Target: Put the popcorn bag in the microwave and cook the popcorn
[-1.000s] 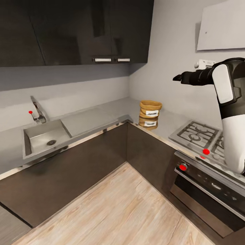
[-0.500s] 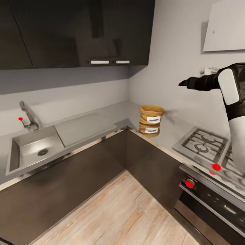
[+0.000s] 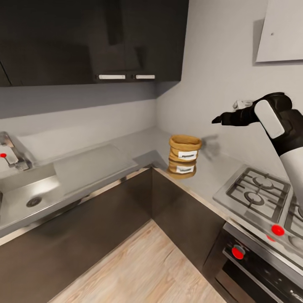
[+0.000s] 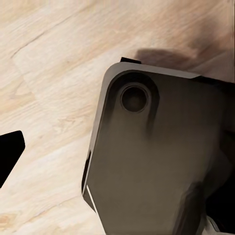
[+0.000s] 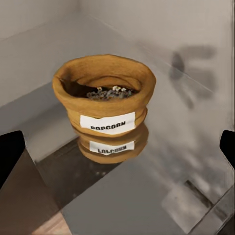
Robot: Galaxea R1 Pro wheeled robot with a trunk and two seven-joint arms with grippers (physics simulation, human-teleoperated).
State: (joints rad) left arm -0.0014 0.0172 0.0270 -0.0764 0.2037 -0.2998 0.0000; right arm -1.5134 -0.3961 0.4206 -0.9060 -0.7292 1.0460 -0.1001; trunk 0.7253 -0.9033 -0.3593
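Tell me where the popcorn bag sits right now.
In the head view the popcorn bag stands upright on the glossy countertop, near its inner corner, left of the gas hob and below the outstretched right gripper.

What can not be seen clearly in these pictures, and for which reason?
- Steel sink: cut by the head view's edge.
- Small tan paper popcorn bag: its dark and pale popcorn specks are too small to count.
- Right gripper: head view too small for its jaws.
- Left gripper: one dark fingertip, cut off.

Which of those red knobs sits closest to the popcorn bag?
The oven-front knob, lower than the hob-edge one; the tap's red dot lies far beyond the popcorn bag.
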